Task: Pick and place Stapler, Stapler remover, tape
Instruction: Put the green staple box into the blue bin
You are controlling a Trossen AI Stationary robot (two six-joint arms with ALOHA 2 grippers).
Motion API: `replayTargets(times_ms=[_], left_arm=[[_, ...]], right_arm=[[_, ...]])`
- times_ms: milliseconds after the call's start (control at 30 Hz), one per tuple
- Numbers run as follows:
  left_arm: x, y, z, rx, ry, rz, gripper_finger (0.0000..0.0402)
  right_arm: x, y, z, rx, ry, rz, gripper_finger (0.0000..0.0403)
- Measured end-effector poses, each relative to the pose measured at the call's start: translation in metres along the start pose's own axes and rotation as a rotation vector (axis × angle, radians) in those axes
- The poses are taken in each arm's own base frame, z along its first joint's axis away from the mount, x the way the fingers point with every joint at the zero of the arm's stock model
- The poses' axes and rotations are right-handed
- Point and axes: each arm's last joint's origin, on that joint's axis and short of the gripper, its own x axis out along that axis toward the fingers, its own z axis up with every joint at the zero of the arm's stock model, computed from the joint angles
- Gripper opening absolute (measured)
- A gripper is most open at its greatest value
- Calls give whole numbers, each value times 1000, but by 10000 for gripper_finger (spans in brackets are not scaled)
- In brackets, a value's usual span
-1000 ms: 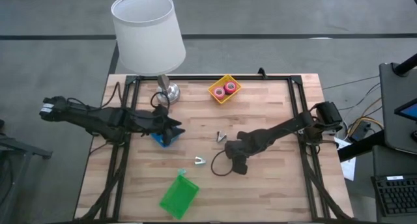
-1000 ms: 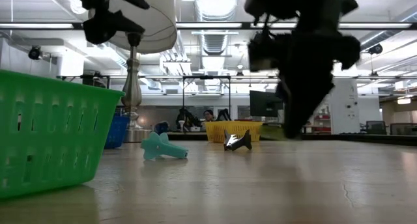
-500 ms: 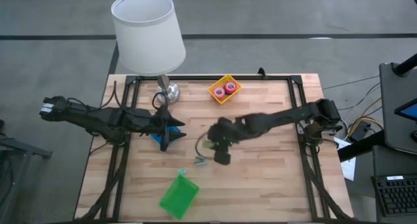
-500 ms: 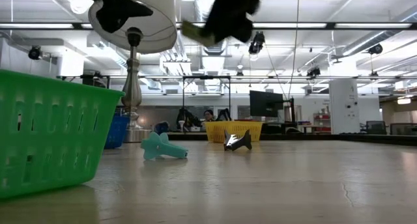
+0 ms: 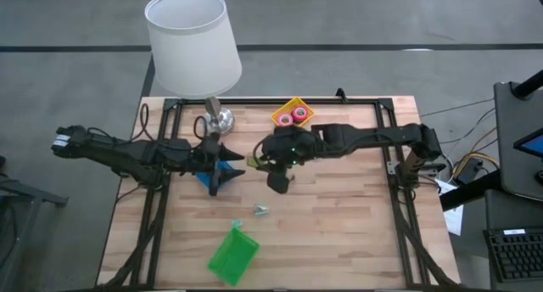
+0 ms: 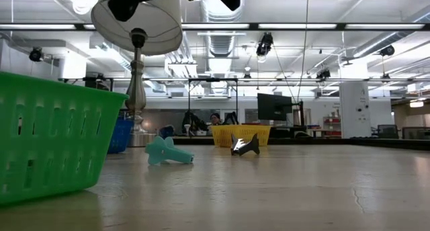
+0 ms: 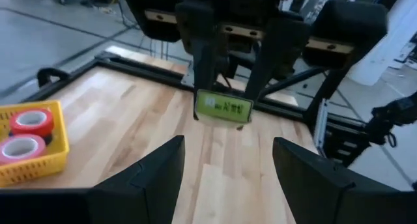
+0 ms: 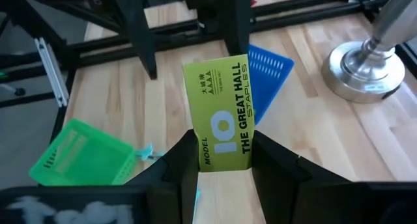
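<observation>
A lime-green staples box [image 8: 225,113] sits in my right gripper [image 8: 225,152], high over the table's middle [image 5: 253,161]. My left gripper [image 7: 228,178] is open and faces it from the table's left [image 5: 227,162], a short way off and touching nothing. Red and pink tape rolls [image 5: 293,115] lie in a yellow basket [image 7: 39,165] at the far edge. A small teal piece [image 5: 259,209] rests on the wood, and the low view shows a chrome piece [image 6: 244,145] standing behind it. My right gripper pinches the staples box between its two fingers, one on each long side near the box's rear end [image 8: 225,160]. The fingers slant down from the table's right and lie along the box. The box is lifted clear and juts forward toward the left gripper.
A blue basket [image 8: 267,74] sits under the left gripper, next to the lamp's metal base [image 8: 368,68] and below its white shade [image 5: 193,42]. A green basket [image 5: 232,254] lies near the near edge. A black frame [image 5: 390,156] borders the table.
My right gripper has risen from low over the table's middle. It has swung toward the table's left and far side and now faces the left gripper above the blue basket, with the box in its fingers. In the low view it has climbed out of the picture's top.
</observation>
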Motion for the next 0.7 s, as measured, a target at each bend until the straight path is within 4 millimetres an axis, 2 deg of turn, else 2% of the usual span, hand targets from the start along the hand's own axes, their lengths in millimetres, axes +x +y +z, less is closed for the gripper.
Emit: replayTargets(times_ms=[300,700], left_arm=[[1,0,2,52,-32,14,234],[18,-5,5,51,-110,-9,234]], right_arm=[[-1,0,2,3,-8,12,117],[1,0,2,16,-10,13,116]])
